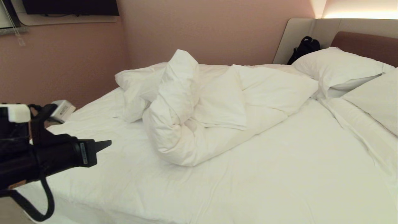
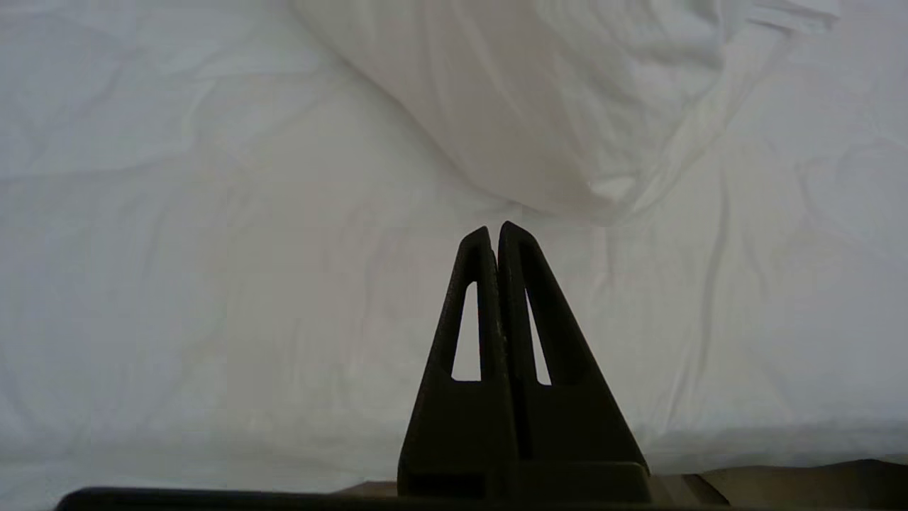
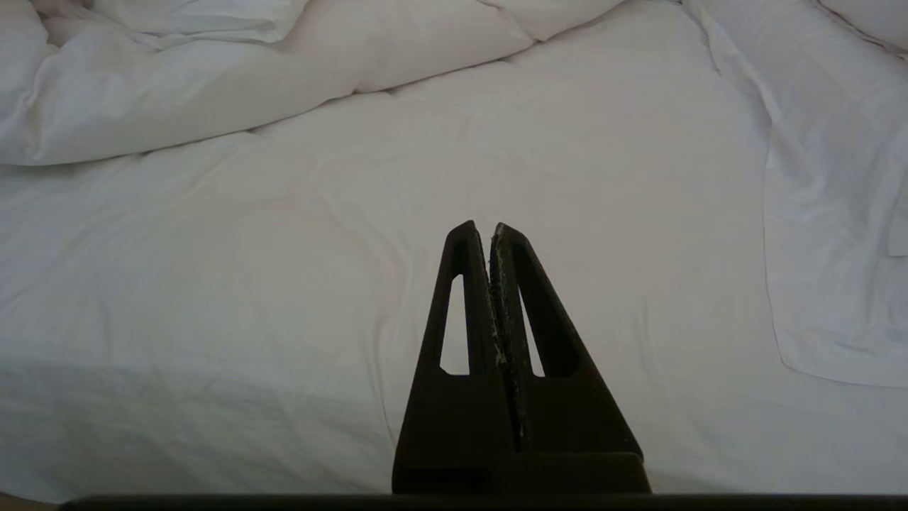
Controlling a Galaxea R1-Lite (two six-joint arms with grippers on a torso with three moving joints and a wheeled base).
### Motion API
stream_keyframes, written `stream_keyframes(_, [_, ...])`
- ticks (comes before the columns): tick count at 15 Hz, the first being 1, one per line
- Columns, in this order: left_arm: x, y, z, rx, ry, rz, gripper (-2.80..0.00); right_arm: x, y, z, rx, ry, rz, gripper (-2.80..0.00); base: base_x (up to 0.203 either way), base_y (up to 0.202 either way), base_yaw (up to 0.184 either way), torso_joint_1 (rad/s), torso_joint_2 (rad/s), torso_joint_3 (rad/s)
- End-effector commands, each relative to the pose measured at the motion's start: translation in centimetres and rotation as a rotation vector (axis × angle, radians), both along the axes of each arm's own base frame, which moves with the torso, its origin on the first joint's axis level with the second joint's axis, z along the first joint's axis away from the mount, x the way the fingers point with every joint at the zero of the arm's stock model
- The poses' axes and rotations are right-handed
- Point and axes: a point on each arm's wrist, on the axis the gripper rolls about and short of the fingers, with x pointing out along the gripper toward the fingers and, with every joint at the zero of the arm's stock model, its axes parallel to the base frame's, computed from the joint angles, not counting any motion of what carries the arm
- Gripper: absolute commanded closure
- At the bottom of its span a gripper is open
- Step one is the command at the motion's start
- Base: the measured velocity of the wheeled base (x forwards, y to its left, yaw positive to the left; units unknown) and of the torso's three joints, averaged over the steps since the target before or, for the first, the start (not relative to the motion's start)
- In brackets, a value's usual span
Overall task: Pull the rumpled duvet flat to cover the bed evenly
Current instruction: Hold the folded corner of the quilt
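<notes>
The duvet (image 1: 202,112) lies bunched in a heap on the far half of the bed (image 1: 279,174), toward the wall side, well short of covering it. One part of it stands up in a twisted peak, and below that a thick roll curls down onto the sheet; a flatter folded flap spreads from the heap toward the head end, where it meets the pillows (image 1: 339,70). The near half of the mattress shows only its bare sheet (image 1: 264,180), faintly creased.

A second pillow sits at the right edge, nearer than the first. Behind the pillows is the padded headboard (image 1: 363,43), with a black bag (image 1: 304,48) propped against its pale panel. A pink wall (image 1: 202,31) runs behind the bed.

The left gripper (image 1: 105,144) hangs in the air over the near left corner of the bed, pointing across the sheet toward the duvet's roll and well apart from it. In the left wrist view its fingers (image 2: 482,298) are pressed together with nothing between them.

The right gripper (image 3: 488,228) shows only in its own wrist view, over the bare sheet, its two fingers likewise pinched together and empty, with the duvet's edge beyond it.
</notes>
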Motion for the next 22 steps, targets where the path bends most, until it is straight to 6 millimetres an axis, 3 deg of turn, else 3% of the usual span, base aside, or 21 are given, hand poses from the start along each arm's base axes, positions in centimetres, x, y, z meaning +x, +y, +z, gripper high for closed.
stream_keyframes(1, [2.9,-0.7,-1.6,0.003,0.066,-0.022,0.0,0.0,0.0,0.0,-0.001,0.0,0.0,0.0,0.0,0.0,0.0,0.0,0.0,0.0])
stream_keyframes(8, [11.2,-3.2,-2.0,0.014,0.018,-0.055,0.0,0.0,0.0,0.0,0.0,0.0,0.0,0.0,0.0,0.0,0.0,0.0,0.0,0.0])
stream_keyframes(11, [13.7,-3.6,-1.9,0.012,-0.049,-0.043,0.0,0.0,0.0,0.0,-0.001,0.0,0.0,0.0,0.0,0.0,0.0,0.0,0.0,0.0])
stream_keyframes(14, [16.2,-5.0,-3.4,0.022,-0.077,-0.044,0.0,0.0,0.0,0.0,0.0,0.0,0.0,0.0,0.0,0.0,0.0,0.0,0.0,0.0])
stream_keyframes(18, [16.9,-7.3,-3.3,0.012,-0.176,-0.077,0.0,0.0,0.0,0.0,0.0,0.0,0.0,0.0,0.0,0.0,0.0,0.0,0.0,0.0])
stream_keyframes(22, [14.3,-8.8,-1.6,0.001,-0.208,-0.13,0.0,0.0,0.0,0.0,-0.001,0.0,0.0,0.0,0.0,0.0,0.0,0.0,0.0,0.0])
